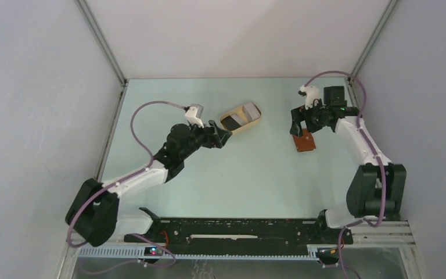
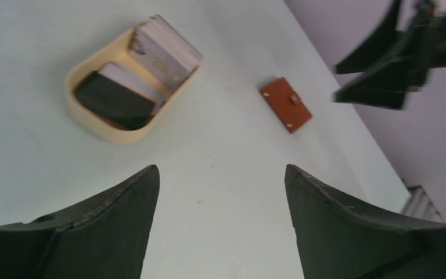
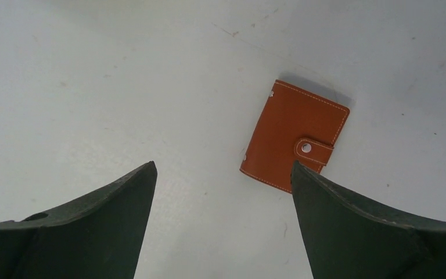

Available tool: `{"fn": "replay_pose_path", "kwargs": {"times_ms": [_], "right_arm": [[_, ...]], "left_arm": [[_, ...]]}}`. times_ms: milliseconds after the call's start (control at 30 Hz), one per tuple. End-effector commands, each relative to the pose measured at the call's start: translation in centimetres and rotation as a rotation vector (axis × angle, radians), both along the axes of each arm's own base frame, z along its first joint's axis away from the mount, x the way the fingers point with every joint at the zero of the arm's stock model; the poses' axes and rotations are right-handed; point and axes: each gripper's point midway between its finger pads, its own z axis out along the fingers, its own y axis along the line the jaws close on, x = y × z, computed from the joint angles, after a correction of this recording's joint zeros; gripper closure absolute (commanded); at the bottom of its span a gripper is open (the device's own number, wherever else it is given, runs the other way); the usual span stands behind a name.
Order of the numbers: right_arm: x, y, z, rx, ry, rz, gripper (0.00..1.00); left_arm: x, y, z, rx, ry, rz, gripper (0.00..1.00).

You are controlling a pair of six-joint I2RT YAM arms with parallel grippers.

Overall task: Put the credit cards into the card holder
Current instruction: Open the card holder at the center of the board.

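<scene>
We find open table [image 1: 255, 174] between the beige tray [image 2: 113, 136] toward the far edge and the card holder [image 1: 305, 141] nearer the right edge. The tray's wall fences the credit cards [image 2: 113, 100], leaving them reachable from above. The right gripper [image 1: 298, 129], jaws apart, hangs close above the card holder.

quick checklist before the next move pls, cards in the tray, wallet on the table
1. Card holder open for loading: not ok. It lies folded shut on the table, with its tab across the front.
2. Credit cards within reach: ok. They sit in the beige tray, a black one lying flat and pale ones leaning.
3. Left gripper open and empty: ok.
4. Right gripper open and empty, close to the card holder: ok.
5. Number of cards: cannot tell.
</scene>
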Motion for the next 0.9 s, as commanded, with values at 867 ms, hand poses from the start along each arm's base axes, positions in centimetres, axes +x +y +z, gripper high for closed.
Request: {"fn": "replay_pose_path", "kwargs": {"times_ms": [867], "right_arm": [[6.9, -6.2, -9.4, 0.084, 0.377, -0.24, 0.34]], "left_arm": [[-3.7, -3.3, 4.8, 0.01, -0.29, -0.167, 0.19]]}}
